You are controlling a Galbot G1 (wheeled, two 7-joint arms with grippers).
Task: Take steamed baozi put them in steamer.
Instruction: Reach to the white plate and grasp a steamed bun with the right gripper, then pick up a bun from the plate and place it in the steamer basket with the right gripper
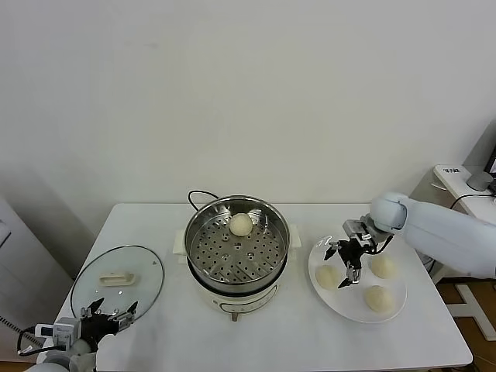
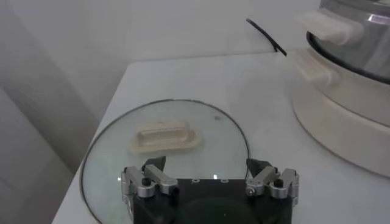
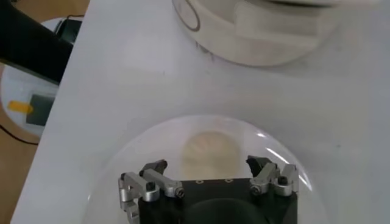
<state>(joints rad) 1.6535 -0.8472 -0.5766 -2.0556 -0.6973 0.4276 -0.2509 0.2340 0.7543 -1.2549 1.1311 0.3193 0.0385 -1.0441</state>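
One cream-white baozi [image 1: 241,224] lies on the perforated tray at the back of the shiny steamer [image 1: 203,264], which stands on its white base in the middle of the table. Three more baozi lie on the white plate [image 1: 391,313] at the right: one at its left [image 1: 328,277], one at the back [image 1: 383,266], one at the front [image 1: 378,297]. My right gripper [image 1: 344,263] is open and empty, hovering just above the left baozi [image 3: 209,154], jaws either side of it. My left gripper [image 1: 108,314] is open and empty, low at the front left over the glass lid.
The round glass lid [image 1: 85,286] with a white handle [image 2: 163,136] lies flat at the table's front left. A black cord [image 1: 195,197] runs behind the steamer. A side table with devices [image 1: 465,180] stands at the far right.
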